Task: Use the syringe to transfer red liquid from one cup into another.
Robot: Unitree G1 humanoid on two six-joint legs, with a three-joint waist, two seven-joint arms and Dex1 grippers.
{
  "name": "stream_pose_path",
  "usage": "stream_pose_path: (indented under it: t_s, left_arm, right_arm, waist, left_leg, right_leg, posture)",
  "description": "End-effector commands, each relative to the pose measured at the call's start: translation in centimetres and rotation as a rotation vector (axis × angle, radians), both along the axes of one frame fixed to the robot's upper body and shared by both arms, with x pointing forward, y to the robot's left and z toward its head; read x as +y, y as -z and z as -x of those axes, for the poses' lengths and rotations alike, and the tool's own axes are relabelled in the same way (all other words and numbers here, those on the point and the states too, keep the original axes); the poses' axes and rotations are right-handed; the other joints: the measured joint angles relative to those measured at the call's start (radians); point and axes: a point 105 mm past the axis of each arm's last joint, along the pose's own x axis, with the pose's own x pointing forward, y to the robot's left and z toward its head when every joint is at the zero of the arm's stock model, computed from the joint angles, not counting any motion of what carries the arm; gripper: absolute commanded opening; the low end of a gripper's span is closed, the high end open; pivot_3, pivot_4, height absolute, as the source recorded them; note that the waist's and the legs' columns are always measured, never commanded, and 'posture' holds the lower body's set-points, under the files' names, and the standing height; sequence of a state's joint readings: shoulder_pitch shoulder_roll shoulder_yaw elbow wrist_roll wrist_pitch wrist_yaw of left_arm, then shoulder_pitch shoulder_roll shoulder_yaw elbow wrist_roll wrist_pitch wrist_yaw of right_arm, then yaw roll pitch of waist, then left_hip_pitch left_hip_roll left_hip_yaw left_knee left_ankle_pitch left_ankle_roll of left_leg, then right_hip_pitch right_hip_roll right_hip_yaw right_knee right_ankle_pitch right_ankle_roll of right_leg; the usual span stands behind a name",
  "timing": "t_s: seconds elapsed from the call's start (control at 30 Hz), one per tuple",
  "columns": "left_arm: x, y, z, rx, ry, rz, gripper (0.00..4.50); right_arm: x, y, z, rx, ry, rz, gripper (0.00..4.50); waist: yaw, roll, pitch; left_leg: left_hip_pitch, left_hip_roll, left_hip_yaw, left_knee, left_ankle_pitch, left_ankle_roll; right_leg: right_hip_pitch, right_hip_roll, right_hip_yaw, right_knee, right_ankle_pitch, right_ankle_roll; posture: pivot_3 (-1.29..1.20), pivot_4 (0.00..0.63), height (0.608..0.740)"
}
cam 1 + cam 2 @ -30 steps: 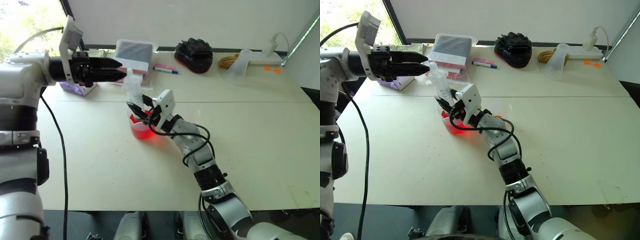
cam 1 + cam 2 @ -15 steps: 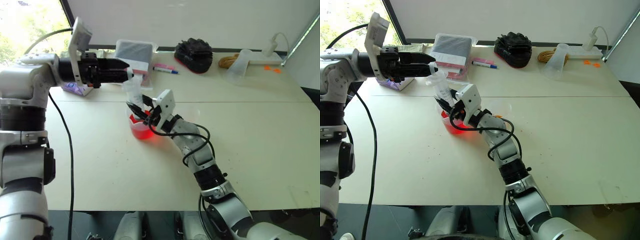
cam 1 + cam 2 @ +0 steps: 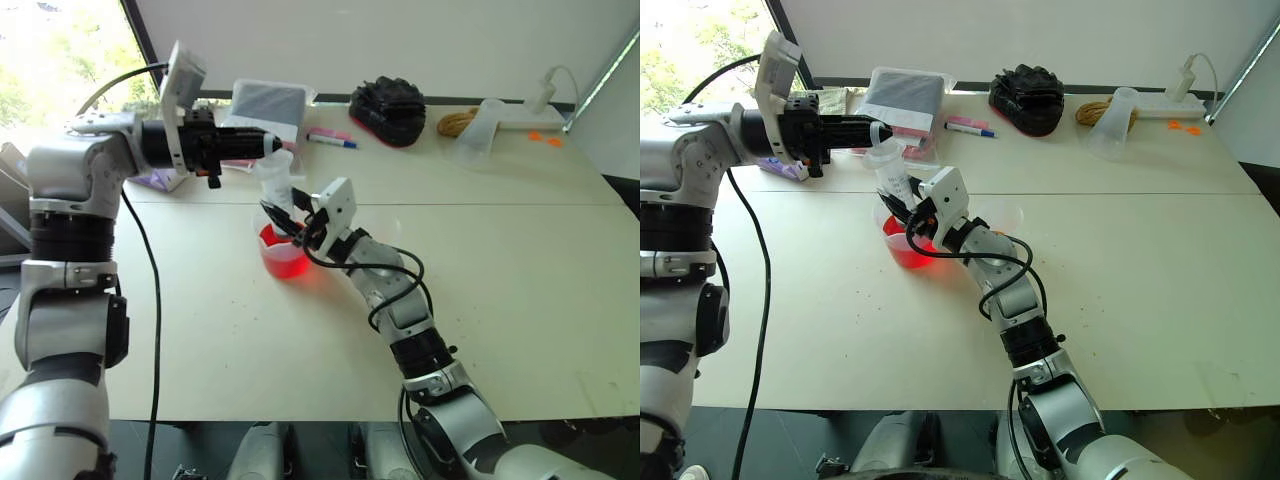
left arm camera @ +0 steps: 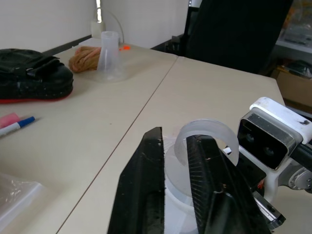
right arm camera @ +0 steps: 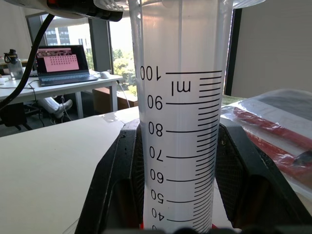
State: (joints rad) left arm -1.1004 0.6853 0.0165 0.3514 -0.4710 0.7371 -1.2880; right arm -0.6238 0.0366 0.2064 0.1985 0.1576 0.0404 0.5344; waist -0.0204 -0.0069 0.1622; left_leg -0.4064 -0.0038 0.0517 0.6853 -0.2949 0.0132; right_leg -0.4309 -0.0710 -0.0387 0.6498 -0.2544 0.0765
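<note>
Plunger contact is the change: a second ago the left end effector (image 3: 876,130) hung wide open to the left of the syringe (image 3: 894,181), and now it has slid in rightward and closed its fingers (image 4: 146,185) on the white plunger head at the syringe's top. The right end effector (image 5: 178,195) is as it was, clamped around the clear barrel just above the big cup (image 3: 283,255) of red liquid (image 3: 287,267), holding the syringe upright and leaning slightly, its lower end down inside that cup near the middle of the table (image 3: 520,270). The tip itself is hidden behind the right end effector, so it is probably in the liquid but I cannot confirm that. The barrel above the right fingers looks empty. With one arm steadying the barrel and the other on the plunger, the draw looks ready to begin; the pull should be straight along the barrel. The smaller cup (image 3: 1002,217) waits just right of the big one.
</note>
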Motion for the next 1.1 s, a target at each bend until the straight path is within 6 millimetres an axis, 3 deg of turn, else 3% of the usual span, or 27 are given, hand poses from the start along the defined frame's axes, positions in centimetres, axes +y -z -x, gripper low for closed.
stream_pose_path:
  t_s: [0.03, 0.23, 0.67, 1.1]
  left_arm:
    - [-0.4, -1.0, 0.7, -0.035, 0.033, 0.008, 0.03]
    - [-0.6, -1.1, 1.1, -0.035, 0.047, 0.008, 0.03]
    - [-0.5, -4.4, 0.5, -0.121, 0.009, 0.080, 0.03]
    - [-0.5, -5.5, 0.5, -0.149, 0.014, 0.092, 0.03]
  right_arm:
    - [0.9, -1.3, 0.7, -0.052, -0.037, -0.006, 1.38]
    - [0.8, -1.2, 0.7, -0.047, -0.038, -0.007, 1.38]
    - [1.0, 0.0, 0.7, -0.005, -0.041, -0.007, 1.38]
    - [1.1, 1.3, 0.9, 0.035, -0.047, 0.003, 1.38]
  waist:
    - [-0.001, 0.000, 0.000]
    - [0.000, 0.000, 0.000]
    - [0.001, 0.000, 0.000]
    - [0.000, 0.000, 0.000]
  left_leg:
    - [0.000, 0.000, 0.000, 0.000, 0.000, 0.000]
    - [0.000, 0.000, 0.000, 0.000, 0.000, 0.000]
    - [0.000, 0.000, 0.000, 0.000, 0.000, 0.000]
    - [0.000, 0.000, 0.000, 0.000, 0.000, 0.000]
  right_leg:
    - [0.000, 0.000, 0.000, 0.000, 0.000, 0.000]
    - [0.000, 0.000, 0.000, 0.000, 0.000, 0.000]
    - [0.000, 0.000, 0.000, 0.000, 0.000, 0.000]
    - [0.000, 0.000, 0.000, 0.000, 0.000, 0.000]
  posture:
    - [0.00, 0.150, 0.740]
    - [0.00, 0.150, 0.740]
    - [0.00, 0.150, 0.740]
    - [0.00, 0.150, 0.740]
